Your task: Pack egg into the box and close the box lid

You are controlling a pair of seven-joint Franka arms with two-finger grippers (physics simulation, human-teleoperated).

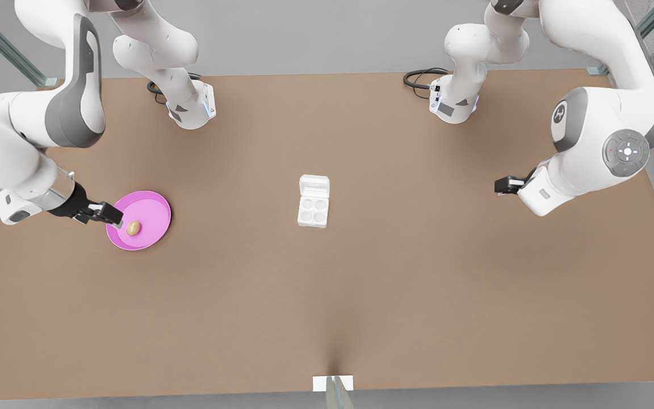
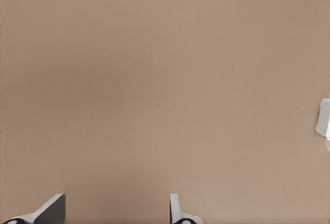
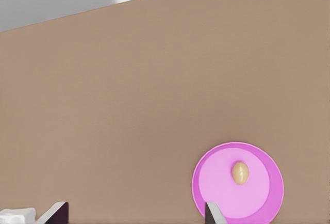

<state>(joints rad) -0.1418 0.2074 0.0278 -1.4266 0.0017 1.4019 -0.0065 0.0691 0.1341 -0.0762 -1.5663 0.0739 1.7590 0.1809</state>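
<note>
The surface (image 1: 327,295) is a plain, matte brown with no pattern. On it, at the left of the front view, a round plate (image 1: 154,207) is bright pink-magenta, and the egg (image 1: 133,228) on it is tan-brown. At centre, the box (image 1: 313,211) and the box lid (image 1: 314,185) are plain white. The arms are white with grey panels; both end effectors are black.

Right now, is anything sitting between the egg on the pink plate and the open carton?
Nothing visible. Bare table separates the egg on the pink plate from the box, its box lid open. The right gripper, open, hovers at the plate's rim beside the egg; the left gripper waits open at the front view's right.
</note>
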